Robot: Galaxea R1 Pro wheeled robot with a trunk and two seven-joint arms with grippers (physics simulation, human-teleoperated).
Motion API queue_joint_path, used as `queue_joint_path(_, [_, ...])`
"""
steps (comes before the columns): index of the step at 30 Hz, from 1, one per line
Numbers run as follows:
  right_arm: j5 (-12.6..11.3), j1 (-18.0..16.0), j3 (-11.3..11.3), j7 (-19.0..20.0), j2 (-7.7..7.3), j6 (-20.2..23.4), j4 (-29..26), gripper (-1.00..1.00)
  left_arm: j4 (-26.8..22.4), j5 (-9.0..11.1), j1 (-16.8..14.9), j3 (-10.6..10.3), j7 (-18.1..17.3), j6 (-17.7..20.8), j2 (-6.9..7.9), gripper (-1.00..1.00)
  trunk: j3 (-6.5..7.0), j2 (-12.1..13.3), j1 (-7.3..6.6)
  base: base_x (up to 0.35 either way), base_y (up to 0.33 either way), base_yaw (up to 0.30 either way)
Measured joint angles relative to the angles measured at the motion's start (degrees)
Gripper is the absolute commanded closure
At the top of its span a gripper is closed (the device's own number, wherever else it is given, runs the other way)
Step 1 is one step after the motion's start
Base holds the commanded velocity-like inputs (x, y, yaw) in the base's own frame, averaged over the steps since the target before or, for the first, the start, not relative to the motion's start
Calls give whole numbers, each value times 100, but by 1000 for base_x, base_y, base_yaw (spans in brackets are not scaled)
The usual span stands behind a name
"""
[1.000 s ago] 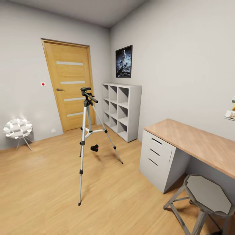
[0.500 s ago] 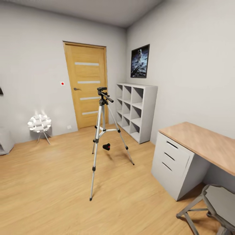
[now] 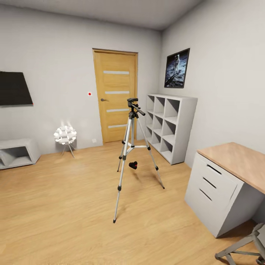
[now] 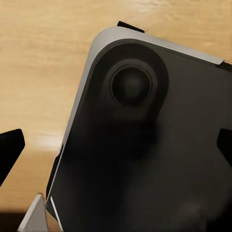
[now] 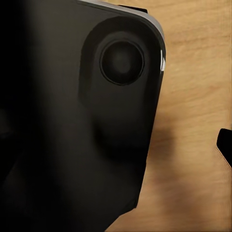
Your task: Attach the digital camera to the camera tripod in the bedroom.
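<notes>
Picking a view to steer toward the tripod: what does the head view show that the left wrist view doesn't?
Head view: the camera tripod standing on the floor, the digital camera lying between its legs, door, cube shelf, desk. Left wrist view: a dark robot panel close up, black pincer fingertips at the picture's edges. Both: light wood floor.

Stool (image 3: pixel 244 248) and desk (image 3: pixel 235 162) cut off by edge
</notes>
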Motion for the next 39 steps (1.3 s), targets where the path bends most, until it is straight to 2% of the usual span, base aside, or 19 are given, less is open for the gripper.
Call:
queue_joint_path(26, [18,0,39,-17,15,-16,2,-100,-3,38,0,0,7,-2,-9,-100,0,0,-1,14,0,288])
queue_joint_path(39, [18,0,52,-17,-1,-75,3,-100,1,28,0,-48,7,0,-16,-100,0,-1,-3,290,0,43])
